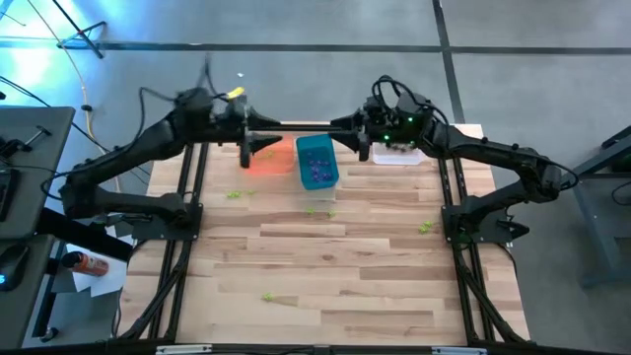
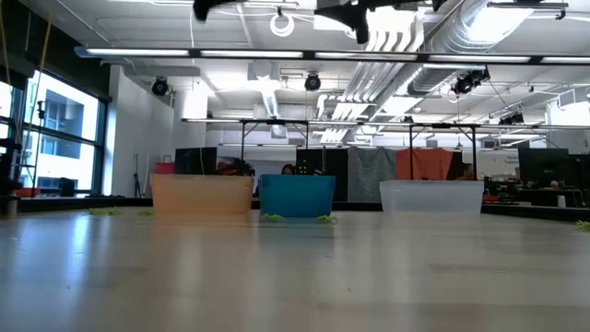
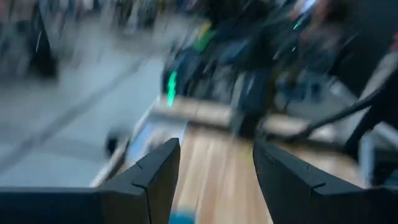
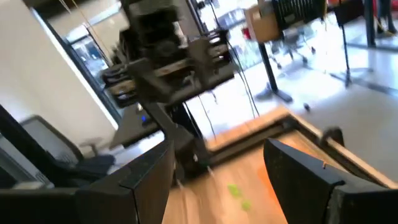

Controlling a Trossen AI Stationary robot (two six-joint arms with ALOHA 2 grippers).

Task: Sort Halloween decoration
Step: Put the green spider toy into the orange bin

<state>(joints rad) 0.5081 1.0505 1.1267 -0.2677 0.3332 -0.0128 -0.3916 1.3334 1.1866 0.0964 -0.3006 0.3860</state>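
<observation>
Overhead, the left gripper (image 1: 246,148) is hanging spread and empty above the orange bin (image 1: 271,156), while the right gripper (image 1: 363,144) is waiting, also spread, beside the teal bin (image 1: 316,163). Purple trinkets (image 1: 317,173) are probably lying inside that teal bin; yellow-green trinkets (image 1: 425,228) are lying scattered across the bench (image 1: 335,276). For the next pick, descending straight over one trinket and closing low should avoid flicking it away.
</observation>
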